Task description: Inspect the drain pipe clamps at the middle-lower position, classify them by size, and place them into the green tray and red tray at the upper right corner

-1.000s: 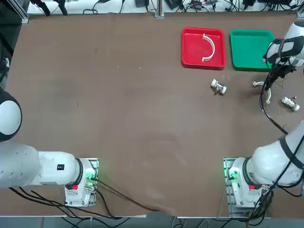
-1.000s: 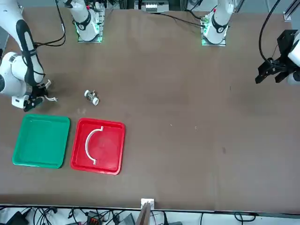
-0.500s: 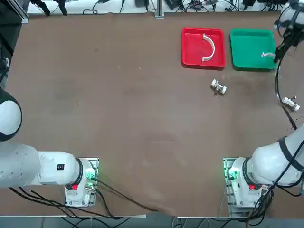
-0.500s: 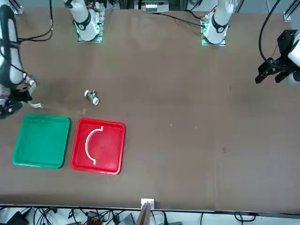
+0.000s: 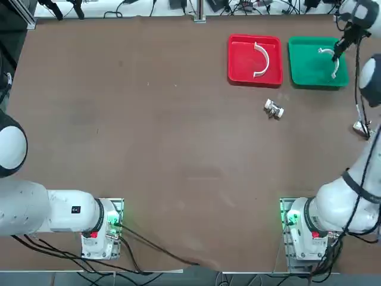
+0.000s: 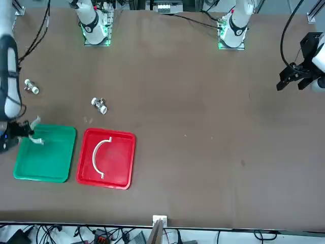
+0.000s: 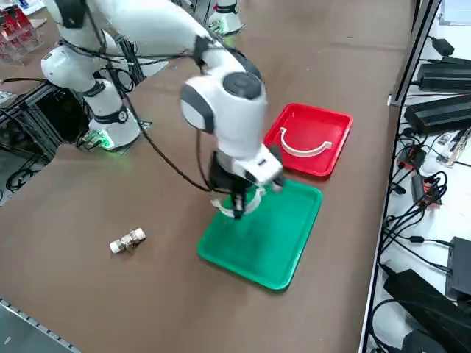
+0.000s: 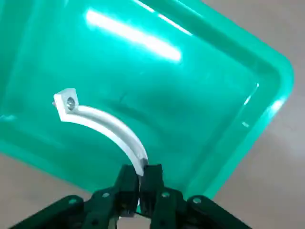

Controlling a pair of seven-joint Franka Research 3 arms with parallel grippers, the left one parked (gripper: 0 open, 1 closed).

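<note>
Table: red tray far right, large clamp lying inside. Green tray beside it, further right. My tool above green tray, pinched on small clamp at its middle; arc hangs over tray floor. Release drops straight down.

White clamp pinched in black hand over green tray, white clamp in red tray, brown surface, silvery-white fittings
</note>
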